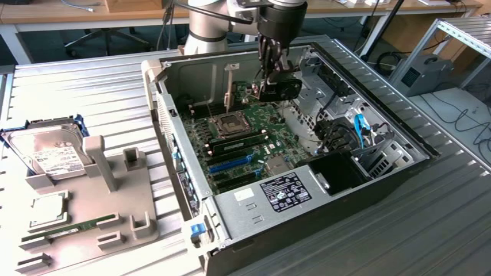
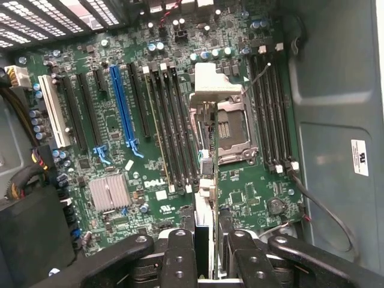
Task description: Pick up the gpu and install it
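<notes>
— While the hand (image 1: 270, 86) hangs inside the open computer case (image 1: 399, 150), what is it doing?

— It's clenched on the gpu (image 1: 279, 87), held edge-down over the motherboard (image 1: 253, 135) near the CPU socket (image 1: 229, 123), probably so the card's edge can meet a slot.

— And from the wrist?

— The card (image 2: 204, 216) runs thin between the fingers (image 2: 179, 258), above the board, not seated. On the counter (image 1: 92, 80), a hard drive (image 1: 48, 150) rests in the fixture (image 1: 100, 201).
</notes>
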You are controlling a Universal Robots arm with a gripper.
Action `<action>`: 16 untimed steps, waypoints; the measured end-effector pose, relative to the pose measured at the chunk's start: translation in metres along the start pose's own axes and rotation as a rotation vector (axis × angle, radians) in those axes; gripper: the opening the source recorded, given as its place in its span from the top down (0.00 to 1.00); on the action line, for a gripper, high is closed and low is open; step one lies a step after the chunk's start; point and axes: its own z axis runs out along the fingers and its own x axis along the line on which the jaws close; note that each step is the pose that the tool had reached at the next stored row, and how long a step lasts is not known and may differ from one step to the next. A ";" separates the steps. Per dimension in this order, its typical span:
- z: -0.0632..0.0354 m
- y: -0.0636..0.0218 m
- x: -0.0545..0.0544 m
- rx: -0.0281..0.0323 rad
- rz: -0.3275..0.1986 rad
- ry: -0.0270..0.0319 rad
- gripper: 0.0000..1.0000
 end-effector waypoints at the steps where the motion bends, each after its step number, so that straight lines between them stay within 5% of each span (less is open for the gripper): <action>1: 0.0000 0.0000 0.000 -0.0001 -0.004 -0.0002 0.74; 16: 0.0005 0.0001 0.000 -0.0011 -0.077 -0.0044 0.74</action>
